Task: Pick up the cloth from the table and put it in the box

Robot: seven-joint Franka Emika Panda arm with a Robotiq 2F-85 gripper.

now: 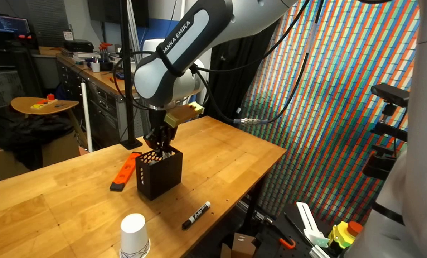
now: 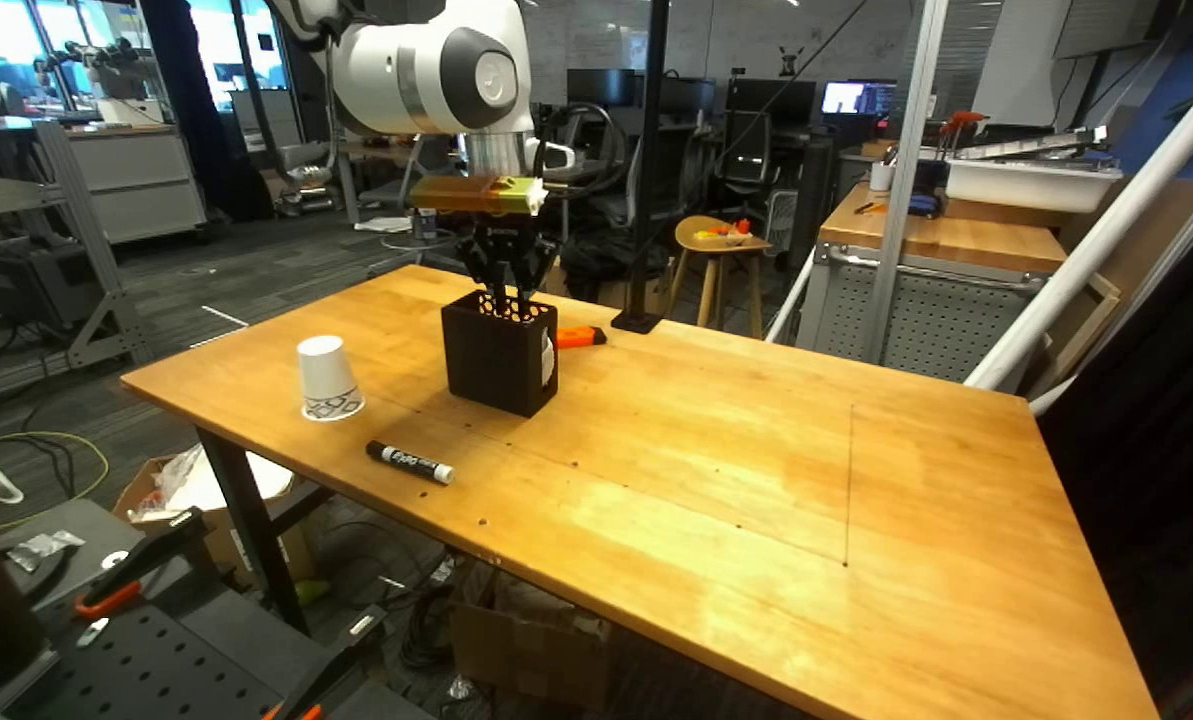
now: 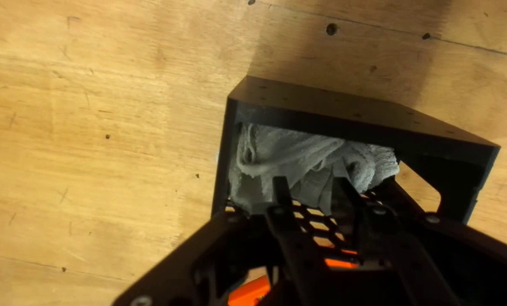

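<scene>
The gripper (image 3: 311,185) is held with jaws apart inside the box (image 3: 363,111), presumably so that the cloth (image 3: 289,148), crumpled there, can be released without being dragged out

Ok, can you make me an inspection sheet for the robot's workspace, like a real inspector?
Surface: wooden table with seams and small holes.
Job's things: crumpled cloth inside the upright black box.
Clutter: upside-down paper cup, marker, orange tool.
Fingers: parted, at the box's open top; can't tell whether they touch the cloth.
Cables: black cable hanging beside the arm.
Surroundings: striped backdrop; stool holding small colourful things.
</scene>
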